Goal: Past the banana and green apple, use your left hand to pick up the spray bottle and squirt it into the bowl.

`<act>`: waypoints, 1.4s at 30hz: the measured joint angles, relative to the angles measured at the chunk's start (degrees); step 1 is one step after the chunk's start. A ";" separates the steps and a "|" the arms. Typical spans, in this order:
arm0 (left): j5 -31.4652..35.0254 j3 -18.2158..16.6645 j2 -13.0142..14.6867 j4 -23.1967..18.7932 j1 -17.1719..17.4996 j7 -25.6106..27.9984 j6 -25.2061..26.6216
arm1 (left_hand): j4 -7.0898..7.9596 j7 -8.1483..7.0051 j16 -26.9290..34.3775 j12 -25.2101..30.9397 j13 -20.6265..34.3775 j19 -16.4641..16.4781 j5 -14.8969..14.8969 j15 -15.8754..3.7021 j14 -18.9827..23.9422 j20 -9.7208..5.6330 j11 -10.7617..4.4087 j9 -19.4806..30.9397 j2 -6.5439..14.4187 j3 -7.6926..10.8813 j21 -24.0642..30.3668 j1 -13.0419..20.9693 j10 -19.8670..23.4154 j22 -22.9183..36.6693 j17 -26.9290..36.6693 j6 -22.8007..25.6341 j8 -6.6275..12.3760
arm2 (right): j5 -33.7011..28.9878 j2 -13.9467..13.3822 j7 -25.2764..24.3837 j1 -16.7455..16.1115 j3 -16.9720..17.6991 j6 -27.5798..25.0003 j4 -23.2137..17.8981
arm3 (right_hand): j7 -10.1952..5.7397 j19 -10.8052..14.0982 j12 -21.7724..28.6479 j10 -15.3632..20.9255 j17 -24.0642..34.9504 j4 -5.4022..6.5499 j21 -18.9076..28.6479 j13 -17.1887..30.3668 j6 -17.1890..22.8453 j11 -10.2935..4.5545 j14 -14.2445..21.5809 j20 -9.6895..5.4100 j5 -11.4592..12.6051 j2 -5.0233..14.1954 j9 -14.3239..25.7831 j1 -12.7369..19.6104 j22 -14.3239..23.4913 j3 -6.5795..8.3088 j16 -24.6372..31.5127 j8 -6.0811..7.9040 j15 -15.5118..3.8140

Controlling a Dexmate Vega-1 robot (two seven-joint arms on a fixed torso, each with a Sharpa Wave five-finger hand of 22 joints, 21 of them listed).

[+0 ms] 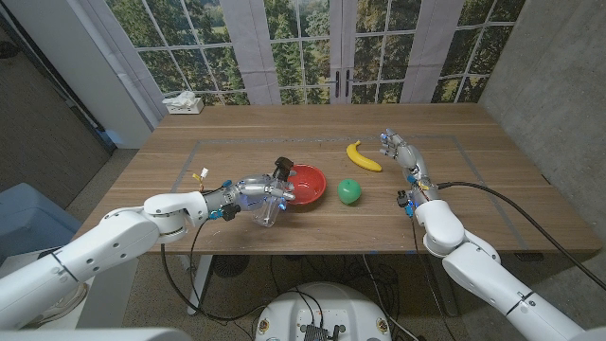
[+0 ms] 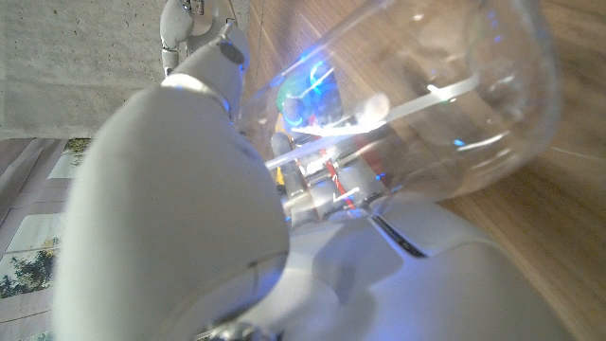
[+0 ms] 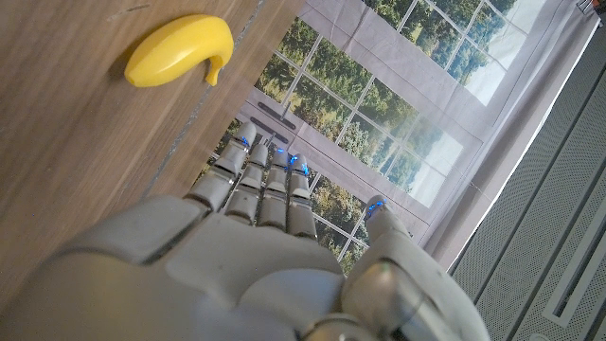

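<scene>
The left hand point(image 1: 248, 194) grips the clear spray bottle point(image 1: 269, 204), tilted, nozzle over the red bowl point(image 1: 305, 183) at its 9 o'clock rim; a slipping grip or poor aim would wet the bench point(image 1: 492, 204). Right hand point(image 1: 401, 152), fingers apart, holds nothing, at 3 o'clock of the banana point(image 1: 362, 156)

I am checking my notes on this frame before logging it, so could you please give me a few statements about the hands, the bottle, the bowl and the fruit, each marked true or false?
1. The left hand holds the clear spray bottle, its black nozzle toward the red bowl. True.
2. The banana lies inside the bowl. False: it lies on the table, beyond the green apple.
3. The right hand grips the apple. False: it holds nothing, fingers apart, beside the banana.
4. The apple sits on the table just right of the bowl. True.
5. The tissue box is at the table's far left corner. True.
</scene>
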 measured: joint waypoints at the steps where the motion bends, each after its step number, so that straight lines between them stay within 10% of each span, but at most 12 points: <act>1: -0.07 0.00 0.00 0.00 0.00 0.00 -0.03 | 0.00 0.55 0.00 0.18 0.04 -0.09 0.00 0.00 0.00 0.08 -0.17 0.23 0.00 0.00 0.08 0.00 -0.14 0.01 -0.03 -0.14 0.00 | 0.00 -0.01 0.00 -0.07 0.01 0.00 -0.04 | 0.00 0.00 0.00 0.00 0.00 0.00 0.00 0.00 0.00 0.00 0.00 0.00 0.00 0.00 0.00 0.00 0.00 0.00 0.00 0.00 0.00; 8: -0.29 -0.20 -0.06 -0.14 0.31 0.02 -0.33 | 0.00 0.97 0.45 0.46 0.52 -0.08 0.00 0.00 0.00 0.08 -0.04 1.07 0.00 -0.01 0.18 0.00 -0.58 0.28 -0.42 -0.22 0.73 | -0.15 -0.02 -0.08 -0.60 0.23 0.15 -0.35 | 0.00 0.21 0.00 0.00 0.00 -0.32 -0.05 -0.22 0.00 0.00 0.00 0.21 0.00 0.00 0.00 0.00 0.00 0.32 0.00 0.00 0.00; 15: -0.28 -0.45 -0.27 -0.40 0.91 0.37 -0.74 | -0.04 -2.67 0.45 1.09 1.26 -0.06 0.00 0.00 0.00 0.06 0.49 3.05 -0.06 0.03 0.18 0.06 -1.51 0.30 -0.83 -0.97 2.22 | -0.48 -0.05 -0.47 -0.99 0.47 0.30 -0.68 | 0.00 0.21 0.00 0.00 0.01 -0.31 -0.43 -0.29 0.00 0.00 0.00 0.21 0.00 0.00 0.00 0.00 0.00 0.32 0.00 0.00 0.00; 23: -0.25 -0.46 -0.39 -0.55 0.94 0.91 -0.74 | -0.17 -3.55 0.84 1.81 2.31 -0.05 0.32 0.00 0.00 0.05 0.91 7.09 -0.28 0.15 0.18 0.28 -2.35 0.44 -1.00 -1.24 5.20 | -0.48 -0.08 -0.44 -1.08 0.62 0.01 -0.82 | 0.00 0.21 0.00 0.00 0.01 -0.31 -0.43 -0.29 0.00 0.00 0.00 0.21 0.00 0.00 0.00 0.00 0.00 0.31 0.00 0.00 0.00; 31: -0.27 -0.34 -0.52 -0.56 0.32 1.08 0.10 | -0.17 -1.12 0.84 3.16 2.52 -0.04 0.48 0.00 0.00 0.04 0.60 19.94 -0.28 0.15 0.19 0.28 -2.65 -0.16 -1.49 8.51 18.85 | -0.19 -0.08 -0.14 -0.54 0.63 -0.40 -0.58 | 0.00 0.42 0.00 0.00 0.01 -0.31 -0.43 -0.29 0.00 0.00 0.00 -0.01 0.00 0.00 0.00 0.00 0.00 0.31 0.00 0.00 0.00; 42: -0.51 0.48 -0.98 -0.27 -1.22 1.55 1.43 | -0.25 -1.28 1.33 4.01 1.56 -0.18 0.48 0.00 0.00 -0.25 1.12 22.84 -0.59 0.58 0.22 0.60 -2.12 -0.27 -1.18 28.14 29.21 | 0.64 -0.05 0.40 0.10 0.60 -0.85 0.16 | 0.00 0.41 0.00 0.00 0.02 -0.31 -0.88 -0.28 0.00 0.00 0.00 -0.01 0.00 0.00 0.00 0.00 0.00 0.31 0.00 0.00 0.00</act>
